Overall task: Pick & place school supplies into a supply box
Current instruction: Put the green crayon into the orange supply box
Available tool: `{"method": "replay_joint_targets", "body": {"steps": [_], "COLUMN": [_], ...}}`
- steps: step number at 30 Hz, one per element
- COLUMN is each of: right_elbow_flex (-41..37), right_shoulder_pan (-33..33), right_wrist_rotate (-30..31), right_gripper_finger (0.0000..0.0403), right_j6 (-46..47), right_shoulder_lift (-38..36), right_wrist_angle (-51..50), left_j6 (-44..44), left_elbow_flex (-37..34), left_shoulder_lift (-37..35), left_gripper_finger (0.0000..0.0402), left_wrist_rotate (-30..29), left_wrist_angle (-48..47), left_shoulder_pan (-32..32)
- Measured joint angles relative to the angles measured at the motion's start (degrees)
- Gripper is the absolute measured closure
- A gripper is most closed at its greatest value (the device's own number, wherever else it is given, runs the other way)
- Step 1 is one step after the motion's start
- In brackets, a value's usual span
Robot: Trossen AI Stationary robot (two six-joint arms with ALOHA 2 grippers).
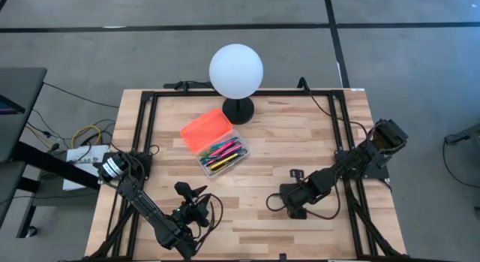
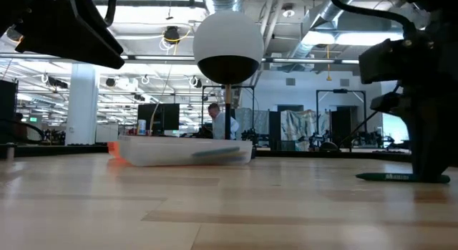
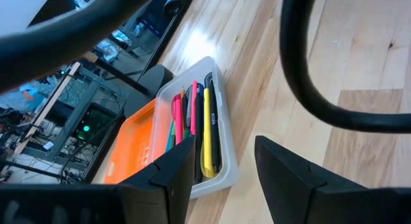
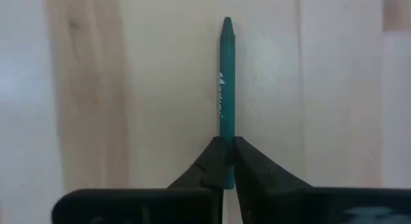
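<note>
The green pen (image 4: 226,95) lies flat on the table (image 1: 262,232), pinched near one end by your closed right gripper (image 4: 227,161); lift it level before carrying toward the clear pencil case (image 1: 223,152), left gripper (image 3: 225,166) idling open.

A: Item, left arm (image 1: 142,202)?
B: Black jointed links, a silver ring at the base joint, black cables looped along it.
A: Right arm (image 1: 345,168)?
B: Matte black too, boxy housings, dark cable alongside.
A: Fingers (image 3: 292,179)?
B: Were dark, angular, flat-faced wedges; thick black hose arched over the left pair.
</note>
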Motion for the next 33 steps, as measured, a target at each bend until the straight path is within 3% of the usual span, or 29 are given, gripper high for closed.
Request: {"method": "replay_joint_targets", "body": {"steps": [5,17,33], "right_elbow_flex": [1.4,3.2,3.1], "right_shoulder_pan": [-0.1,-3.3,-4.0], "right_wrist_rotate": [-0.4,-1.6,-1.5], "right_gripper_finger": [0.0396,0.0325,0.0321], "right_j6": [-0.1,-2.8,-10.3], "right_shoulder_lift": [0.1,0.4,0.3], "right_wrist_angle": [-2.7,-2.7,0.2], "left_j6": [0.0,-0.3,-0.3], "left_elbow_flex": [0.0,0.0,0.0], "left_shoulder_lift": [0.0,0.0,0.0], "left_gripper_finger": [0.0244,0.0244,0.0244], "left_wrist_rotate": [0.0,0.2,0.4], "left_wrist_angle": [0.0,0.0,0.0], "left_shoulder_pan": [0.0,0.0,0.0]}}
